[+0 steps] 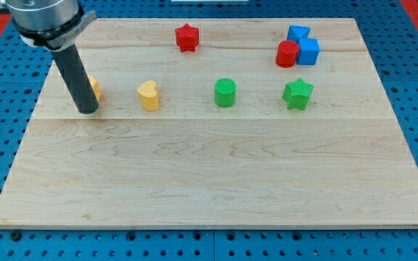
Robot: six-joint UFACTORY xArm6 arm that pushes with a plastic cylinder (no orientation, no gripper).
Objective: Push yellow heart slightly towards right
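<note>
The yellow heart (149,95) lies on the wooden board (216,181) left of centre. My tip (87,111) rests on the board at the view's left, well to the left of the yellow heart. The rod stands in front of a second yellow block (95,88), hiding most of it; its shape cannot be made out. The tip is apart from the heart.
A green cylinder (225,93) and a green star (297,94) sit to the right of the heart in the same row. A red star (186,38) is at the top. A red cylinder (287,54) touches two blue blocks (305,45) at the top right.
</note>
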